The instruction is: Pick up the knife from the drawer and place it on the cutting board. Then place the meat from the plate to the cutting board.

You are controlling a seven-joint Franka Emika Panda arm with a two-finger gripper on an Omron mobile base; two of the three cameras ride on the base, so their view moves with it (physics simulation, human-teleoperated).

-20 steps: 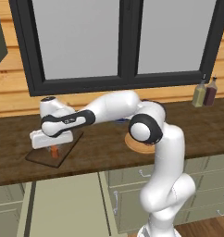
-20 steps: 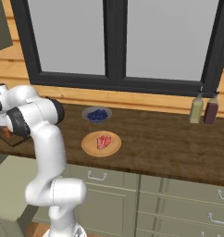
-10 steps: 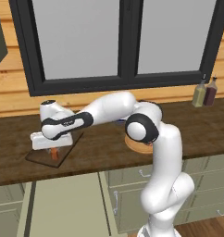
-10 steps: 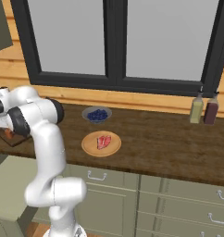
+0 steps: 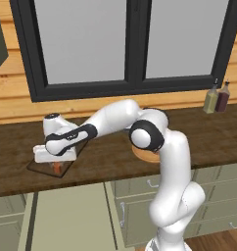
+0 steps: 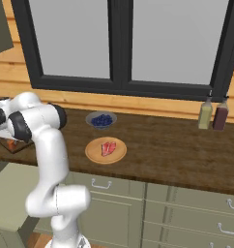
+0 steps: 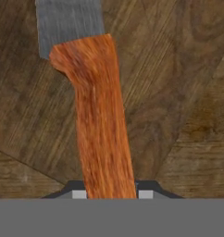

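Nearest the base, the pale green drawer (image 5: 66, 215) stands pulled out below the front edge of the worktop (image 5: 110, 162), toward its left end, its flat top face bare. Just above it, the pincer (image 5: 57, 165) hangs close over the dark cutting board (image 5: 42, 166), which lies near the worktop's front edge at the left end, one corner pointing toward that edge. The pincer is closed narrowly on the knife (image 7: 93, 115): in the hand view the two small dark fingertips (image 7: 77, 192) press either side of the orange-red handle, which runs away from them to the grey blade at the far side, with dark board grain behind it. Whether the blade touches the wood cannot be told.

From the left base view only a short piece of orange handle shows under the white hand, over the board's middle. The right base view catches the board (image 6: 12, 145) at the picture's left edge, partly behind the arm, and opens up the rest of the worktop. There the round tan plate (image 6: 105, 151) sits near the front edge around the middle, carrying the red-pink meat (image 6: 108, 148) at its centre. A grey bowl of blue berries (image 6: 100, 120) stands just behind the plate, toward the wall. Bare dark wood stretches from the plate to the right end, where two bottles (image 6: 212, 114) stand side by side against the back wall, well apart from everything else.
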